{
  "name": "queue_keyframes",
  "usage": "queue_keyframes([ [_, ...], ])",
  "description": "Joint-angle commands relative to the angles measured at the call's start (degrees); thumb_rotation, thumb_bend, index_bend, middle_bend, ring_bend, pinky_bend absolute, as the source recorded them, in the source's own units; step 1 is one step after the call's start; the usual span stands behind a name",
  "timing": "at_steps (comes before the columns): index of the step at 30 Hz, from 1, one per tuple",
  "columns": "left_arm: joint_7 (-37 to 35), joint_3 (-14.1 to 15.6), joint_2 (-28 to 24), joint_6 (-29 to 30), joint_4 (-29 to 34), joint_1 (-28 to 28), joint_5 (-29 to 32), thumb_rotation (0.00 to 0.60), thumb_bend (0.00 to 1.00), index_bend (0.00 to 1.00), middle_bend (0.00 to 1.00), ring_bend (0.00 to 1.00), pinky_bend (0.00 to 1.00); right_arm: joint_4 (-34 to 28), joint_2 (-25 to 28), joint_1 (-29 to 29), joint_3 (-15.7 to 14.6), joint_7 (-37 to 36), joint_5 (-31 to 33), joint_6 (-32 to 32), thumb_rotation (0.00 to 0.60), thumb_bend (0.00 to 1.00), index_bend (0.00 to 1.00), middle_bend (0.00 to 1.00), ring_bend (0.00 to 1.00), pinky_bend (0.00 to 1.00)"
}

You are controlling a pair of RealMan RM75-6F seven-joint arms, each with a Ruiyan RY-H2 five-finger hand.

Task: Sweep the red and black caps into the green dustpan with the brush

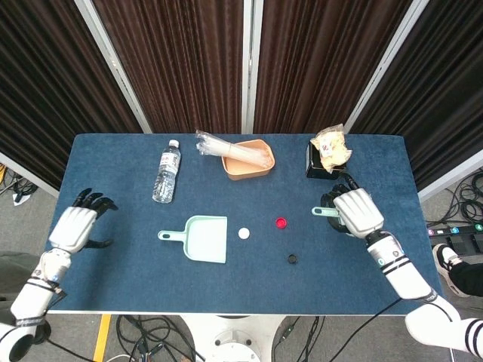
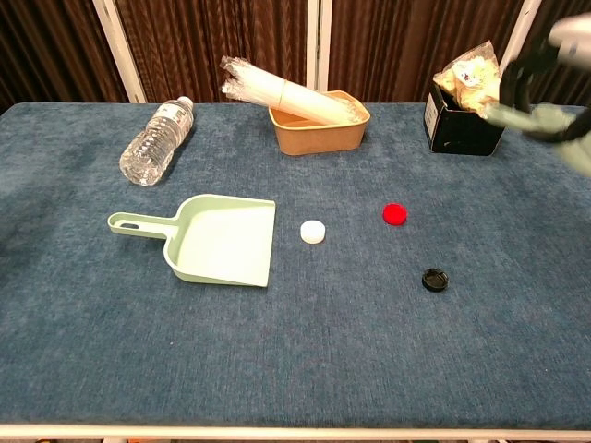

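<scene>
Black cap (image 2: 435, 279) lies nearest on the bench (image 2: 305, 360), red cap (image 2: 395, 213) beyond it; green dustpan (image 2: 223, 239) rests to their left. Right hand (image 1: 356, 210) grips the brush (image 1: 326, 211) above the bench. Left hand (image 1: 76, 225) hovers, holding nothing, fingers apart.

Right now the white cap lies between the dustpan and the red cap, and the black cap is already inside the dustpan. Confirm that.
Not quite. The black cap is not in the dustpan; it lies on the bare table, on the far side of the white cap and nearer the front edge than the red cap. The chest view shows this. The white cap does lie between the dustpan and the red cap.
</scene>
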State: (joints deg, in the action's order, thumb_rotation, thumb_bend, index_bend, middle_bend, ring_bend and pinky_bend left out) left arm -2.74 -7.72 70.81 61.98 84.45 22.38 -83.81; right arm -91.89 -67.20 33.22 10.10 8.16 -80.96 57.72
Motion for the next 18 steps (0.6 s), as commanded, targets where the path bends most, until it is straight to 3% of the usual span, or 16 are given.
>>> queue_keyframes([
  [1, 2.5, -1.8, 3.0, -5.2, 0.9, 4.7, 3.2, 0.600, 0.13, 0.35, 0.30, 0.18, 0.10, -1.6, 1.9, 0.6, 1.1, -1.0, 0.3, 0.1, 0.600, 0.41, 0.63, 0.63, 0.29, 0.08],
  [8, 11.5, -1.8, 7.2, -10.1, 3.2, 8.9, 9.1, 0.600, 0.16, 0.36, 0.34, 0.22, 0.14, -1.5, 2.2, 1.0, 0.3, -1.7, 0.9, -0.5, 0.600, 0.41, 0.63, 0.63, 0.29, 0.08],
  [18, 21.7, -0.6, 13.3, -11.3, 3.6, 12.0, 17.0, 0.600, 0.19, 0.39, 0.38, 0.25, 0.18, 0.5, 1.2, 0.6, -1.0, -4.3, 0.6, -0.1, 0.600, 0.41, 0.63, 0.63, 0.29, 0.08],
])
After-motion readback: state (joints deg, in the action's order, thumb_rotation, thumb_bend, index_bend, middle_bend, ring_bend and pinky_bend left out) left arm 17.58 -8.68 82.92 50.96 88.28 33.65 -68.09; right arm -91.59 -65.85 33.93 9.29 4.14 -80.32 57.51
